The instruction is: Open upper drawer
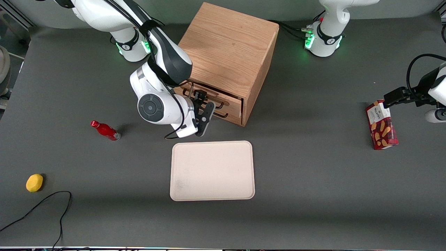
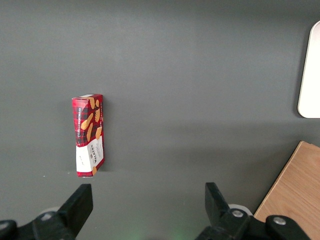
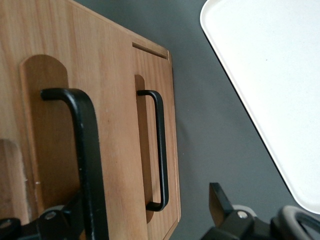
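Front view. Boxy oak cabinet in the upper middle of the frame, on the grey table. Upper drawer just under the cabinet's top board, with the lower drawer beneath it. Gripper right in front of the upper drawer, at its thin black handle, nearer the camera than the cabinet. Pale tray in the lower middle of the frame, nearer the camera than the cabinet. Toward the working arm's end, a red bottle lying on its side and a yellow fruit low in the frame. Toward the parked arm's end, a red biscuit box.

Left wrist view. Biscuit box flat on the table at mid-height; tray edge and a cabinet corner at the frame's margin.

Right wrist view. Fingers of the gripper spread wide, with the upper drawer's black handle between them, close to one finger, not squeezed. Lower drawer with its own handle beside it. Tray on the table near the cabinet.
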Controlling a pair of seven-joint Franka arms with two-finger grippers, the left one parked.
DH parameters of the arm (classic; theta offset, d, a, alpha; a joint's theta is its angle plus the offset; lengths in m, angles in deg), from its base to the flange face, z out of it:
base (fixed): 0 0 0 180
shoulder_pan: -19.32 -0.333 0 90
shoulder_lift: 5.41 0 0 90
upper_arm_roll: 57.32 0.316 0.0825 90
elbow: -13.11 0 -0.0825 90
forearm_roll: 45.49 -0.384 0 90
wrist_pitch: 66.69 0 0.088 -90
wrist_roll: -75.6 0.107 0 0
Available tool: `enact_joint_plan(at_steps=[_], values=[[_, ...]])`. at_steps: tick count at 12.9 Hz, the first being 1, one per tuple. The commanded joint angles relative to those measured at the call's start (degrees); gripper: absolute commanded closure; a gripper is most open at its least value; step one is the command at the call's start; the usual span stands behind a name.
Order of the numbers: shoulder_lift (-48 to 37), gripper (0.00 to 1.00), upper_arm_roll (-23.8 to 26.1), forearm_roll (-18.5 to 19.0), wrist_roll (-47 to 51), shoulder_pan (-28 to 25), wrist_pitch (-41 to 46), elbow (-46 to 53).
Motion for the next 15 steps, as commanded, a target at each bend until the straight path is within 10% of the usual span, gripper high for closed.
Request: enact_joint_plan(at_steps=[1,15], values=[[-0.1,0.00,-0.4,0.6,-2.0,0.0,-0.6,0.5],[4.3,0.00,-0.9,0.7,-3.9,2.7,-0.3,6.6]])
